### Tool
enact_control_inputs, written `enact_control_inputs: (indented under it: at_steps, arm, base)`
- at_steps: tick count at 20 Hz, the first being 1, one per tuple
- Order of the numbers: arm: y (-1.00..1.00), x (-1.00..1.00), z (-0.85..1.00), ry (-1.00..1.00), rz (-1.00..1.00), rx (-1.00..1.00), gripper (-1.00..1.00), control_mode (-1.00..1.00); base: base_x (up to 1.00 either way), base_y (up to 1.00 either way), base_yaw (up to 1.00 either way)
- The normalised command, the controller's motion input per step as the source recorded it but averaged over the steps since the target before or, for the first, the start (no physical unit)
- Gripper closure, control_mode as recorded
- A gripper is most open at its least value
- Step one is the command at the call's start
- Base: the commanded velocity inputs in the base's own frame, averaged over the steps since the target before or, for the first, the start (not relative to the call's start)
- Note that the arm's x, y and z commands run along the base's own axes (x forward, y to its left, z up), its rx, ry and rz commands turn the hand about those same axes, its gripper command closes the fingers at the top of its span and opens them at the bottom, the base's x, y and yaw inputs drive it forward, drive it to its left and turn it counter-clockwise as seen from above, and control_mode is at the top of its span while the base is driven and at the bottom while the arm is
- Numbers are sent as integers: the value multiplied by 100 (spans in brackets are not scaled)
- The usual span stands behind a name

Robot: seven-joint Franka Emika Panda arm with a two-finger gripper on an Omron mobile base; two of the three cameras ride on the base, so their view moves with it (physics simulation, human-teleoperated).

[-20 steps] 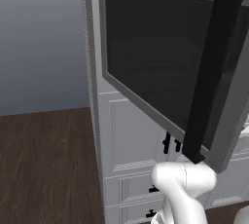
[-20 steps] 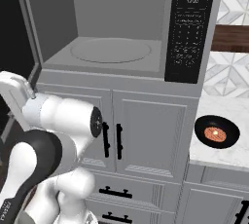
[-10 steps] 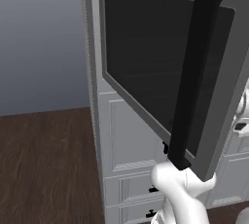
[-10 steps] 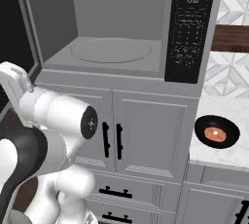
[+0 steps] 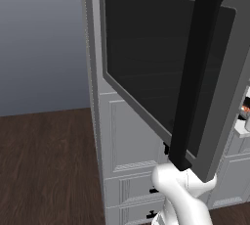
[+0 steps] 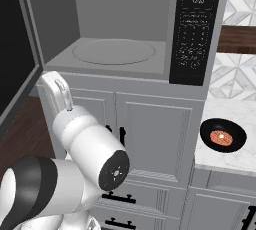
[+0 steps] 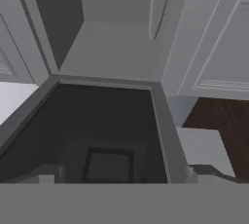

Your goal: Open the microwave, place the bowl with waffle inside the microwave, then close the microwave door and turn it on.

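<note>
- Since a second ago, the big dark glass microwave door (image 5: 161,67) with its grey frame has swung further out toward the left base camera, and its long black vertical bar handle (image 5: 194,77) now sits more toward the middle of that view. The white arm (image 6: 75,139) has shifted a bit too in the right base view.
- So the large grey-framed built-in microwave (image 6: 120,29) is wide open; you can see the pale round turntable (image 6: 114,51) on its floor, nothing sitting on it.
- Black speckled control strip (image 6: 196,29) is on the right of the cavity, small display at the top.
- Round shallow dark bowl (image 6: 223,135) with an orange-brown waffle (image 6: 220,137) in it sits on the white marble counter (image 6: 220,156), down and to the right of the microwave, well apart from the arm.
- Hand view looks along the inner side of the open door (image 7: 97,125) into the grey cavity.
- Gripper jaws are spread wide, holding nothing.
- White panelled cabinet doors (image 6: 150,134) with short black handles are below the microwave.
</note>
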Motion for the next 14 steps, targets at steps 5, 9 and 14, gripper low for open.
enact_control_inputs:
  at_steps: [5, 9, 14]
  arm:
    - [-100, 0, -2, 8, -31, -1, -100, -100]
    - [-100, 5, 0, 21, -23, -9, -100, -100]
    - [-100, 15, -11, 36, -17, -16, -100, -100]
  base:
    - [0, 0, 0]
    - [0, 0, 0]
    - [0, 0, 0]
